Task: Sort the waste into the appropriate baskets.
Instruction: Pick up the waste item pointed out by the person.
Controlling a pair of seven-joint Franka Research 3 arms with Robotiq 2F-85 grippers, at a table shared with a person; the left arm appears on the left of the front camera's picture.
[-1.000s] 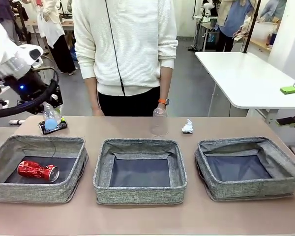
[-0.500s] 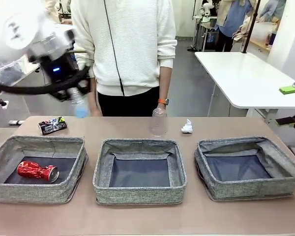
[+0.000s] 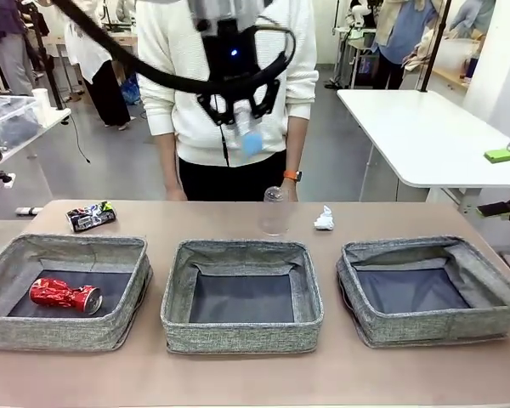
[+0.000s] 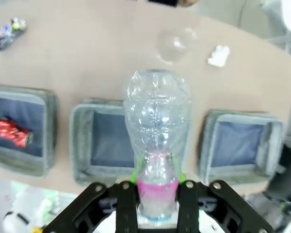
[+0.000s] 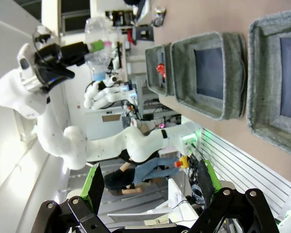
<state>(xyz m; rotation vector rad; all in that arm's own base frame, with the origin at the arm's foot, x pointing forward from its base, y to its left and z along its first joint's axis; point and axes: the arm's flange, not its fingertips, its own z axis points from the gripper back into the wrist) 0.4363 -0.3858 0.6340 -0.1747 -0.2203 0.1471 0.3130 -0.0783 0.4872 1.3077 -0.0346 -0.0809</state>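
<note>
**Three baskets, one can in; bottle held aloft**

Middle basket [image 3: 238, 248]: dark lining in full view.
Basket to its left [image 3: 68, 246]: one crushed red can [image 3: 64, 295].
Basket to its right [image 3: 425, 246]: lining in full view.
High above the middle basket's far rim: clear plastic bottle [image 3: 248, 136], clamped between the left gripper's [image 4: 157, 187] fingers.
On the table beyond the middle basket: clear plastic cup [image 3: 274, 210], upside down; paper wad [image 3: 324, 219], further right; dark printed can [image 3: 91, 217], far left.
Right gripper [image 5: 150, 184]: fingers spread wide, holding nothing.
</note>
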